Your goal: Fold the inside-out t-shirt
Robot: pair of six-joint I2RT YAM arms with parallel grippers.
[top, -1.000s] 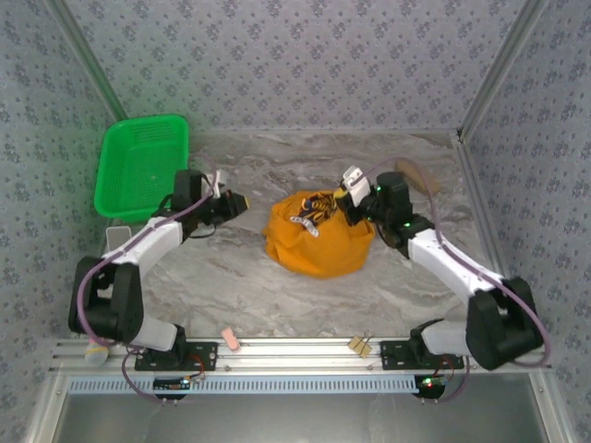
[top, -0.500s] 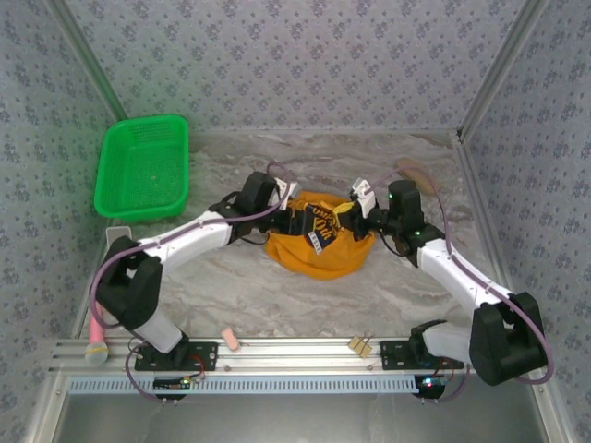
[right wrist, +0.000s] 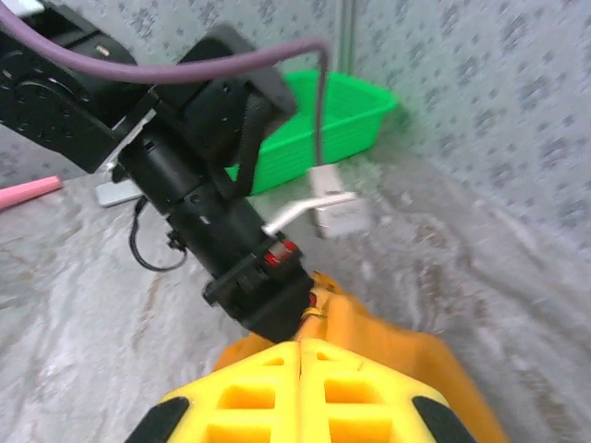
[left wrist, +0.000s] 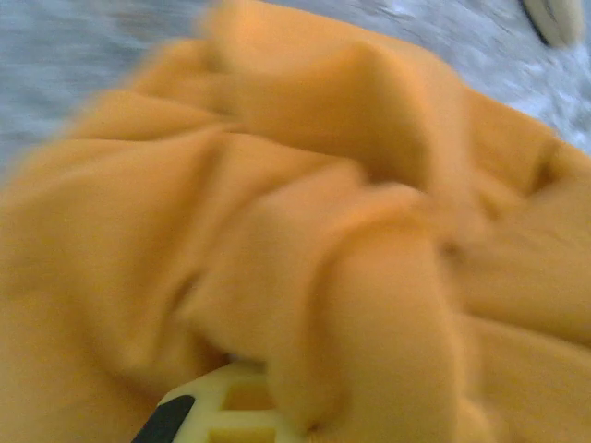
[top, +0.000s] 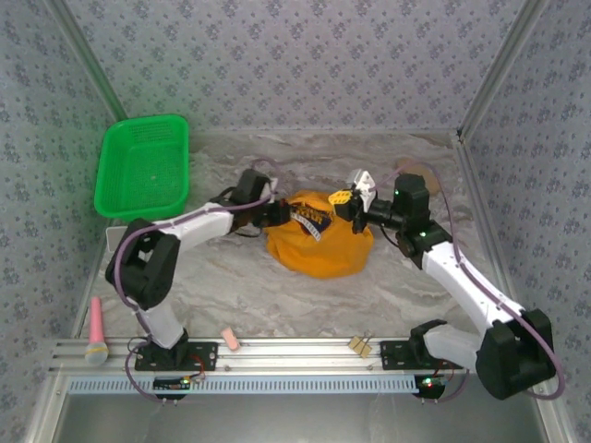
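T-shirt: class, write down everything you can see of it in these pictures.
The t-shirt is orange-yellow soft cloth, crumpled into a rounded heap in the middle of the table, not yet folded. A dark print with pale lettering shows on top, near its far edge. The left wrist view shows deep creases. The left tool is shut on cloth at its far left side. The right tool is shut at its far right side, but whether it pinches cloth is unclear.

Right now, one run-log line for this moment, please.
t-shirt: crumpled heap, unfolded | left gripper: shut on t-shirt | right gripper: shut, at heap
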